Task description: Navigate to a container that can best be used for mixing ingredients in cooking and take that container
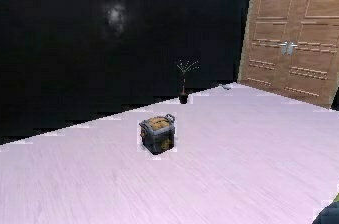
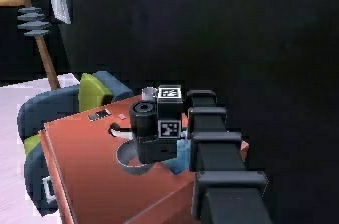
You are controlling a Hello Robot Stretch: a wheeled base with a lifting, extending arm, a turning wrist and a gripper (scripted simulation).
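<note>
In the arm side view the dark arm reaches out over a reddish-brown table. At its far end are the white marked squares and the gripper. A grey, round, bowl-like thing lies on the tabletop right at the gripper, partly hidden by it. A small light blue thing sits beside it against the arm. I cannot tell whether the gripper holds anything.
A blue armchair with a yellow-green cushion stands behind the table, beside a wooden pole. Ahead on pale floor sit a small grey box and a potted twig plant. A wooden double door is at the right.
</note>
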